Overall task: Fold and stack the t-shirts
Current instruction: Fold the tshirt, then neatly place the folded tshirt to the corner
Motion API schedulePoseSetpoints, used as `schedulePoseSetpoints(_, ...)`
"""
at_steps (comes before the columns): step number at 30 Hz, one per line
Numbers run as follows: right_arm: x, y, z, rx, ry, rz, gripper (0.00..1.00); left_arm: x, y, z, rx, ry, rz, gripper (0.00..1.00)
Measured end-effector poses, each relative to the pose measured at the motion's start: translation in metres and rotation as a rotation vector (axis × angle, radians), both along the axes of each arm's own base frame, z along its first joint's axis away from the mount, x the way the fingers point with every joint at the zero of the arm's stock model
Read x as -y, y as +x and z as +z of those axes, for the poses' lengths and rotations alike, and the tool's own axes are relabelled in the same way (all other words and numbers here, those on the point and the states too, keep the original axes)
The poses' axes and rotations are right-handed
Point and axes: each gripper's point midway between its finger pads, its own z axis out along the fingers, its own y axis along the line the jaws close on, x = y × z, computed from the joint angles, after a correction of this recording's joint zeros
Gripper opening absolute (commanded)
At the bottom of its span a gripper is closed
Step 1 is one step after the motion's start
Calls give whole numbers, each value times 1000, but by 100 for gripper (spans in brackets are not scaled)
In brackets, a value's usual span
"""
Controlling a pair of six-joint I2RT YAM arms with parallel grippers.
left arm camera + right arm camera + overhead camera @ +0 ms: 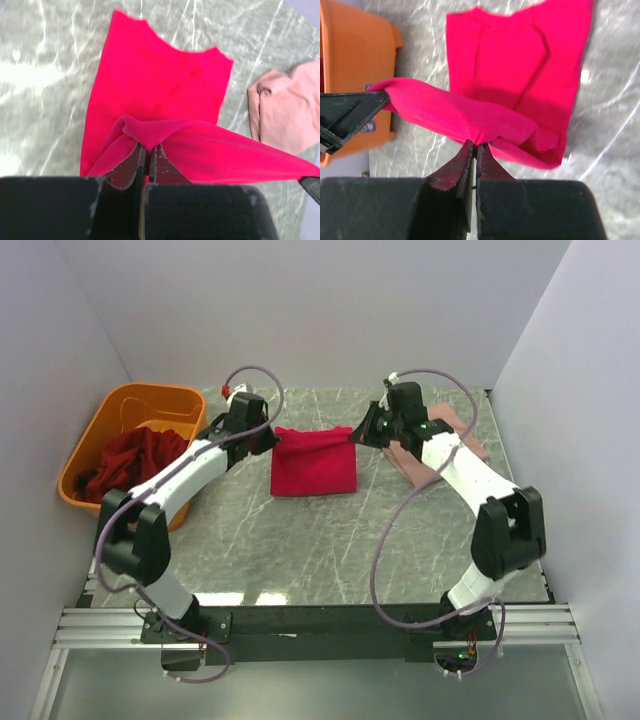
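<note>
Salmon t-shirt half under right arm — orange tub at left.

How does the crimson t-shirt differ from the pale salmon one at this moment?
The crimson t-shirt is vivid, the salmon t-shirt pale. Crimson is pinched along one edge by left gripper and right gripper; salmon lies ungripped. Crimson sits mid-table, salmon further right. Both are soft cloth.

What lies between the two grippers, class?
The crimson-pink t-shirt: one edge stretches from the left gripper to the right gripper, both shut on it, clearest in the top view.
</note>
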Motion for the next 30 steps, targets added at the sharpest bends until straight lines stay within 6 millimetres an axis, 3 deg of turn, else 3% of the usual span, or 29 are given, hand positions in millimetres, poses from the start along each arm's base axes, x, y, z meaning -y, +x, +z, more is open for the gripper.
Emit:
schedulePoseSetpoints(8,3,65,-16,-23,-4,-30,0,3,61,-18,-17,9,-22,1)
schedulePoseSetpoints(12,4,92,-36,-39,-11,-31,0,3,91,-29,-20,13,-45,1)
schedulePoseSetpoints(13,4,101,-43,-45,-17,-31,7,3,99,-36,-25,17,-48,2)
schedulePoseSetpoints(15,2,121,-56,-48,-29,-28,27,2,113,-48,-36,23,-52,19)
schedulePoseSetpoints(16,1,131,-62,-46,-32,-26,53,2,120,-57,-44,27,-57,31)
schedulePoseSetpoints(17,0,141,-70,-45,-35,-25,60,1,124,-66,-56,34,-61,49)
schedulePoseSetpoints(18,0,150,-77,-44,-44,-16,66,-1,128,-74,-69,42,-65,99)
schedulePoseSetpoints(19,0,157,-83,-48,-50,-7,71,-2,131,-80,-76,45,-66,99)
schedulePoseSetpoints(21,1,172,-92,-44,-57,8,72,-7,132,-89,-95,51,-60,99)
schedulePoseSetpoints(25,5,167,-103,-66,-67,29,73,-13,135,-83,-81,53,-53,99)
schedulePoseSetpoints(30,16,126,-120,-145,-89,38,72,-15,118,-67,-51,43,-62,99)
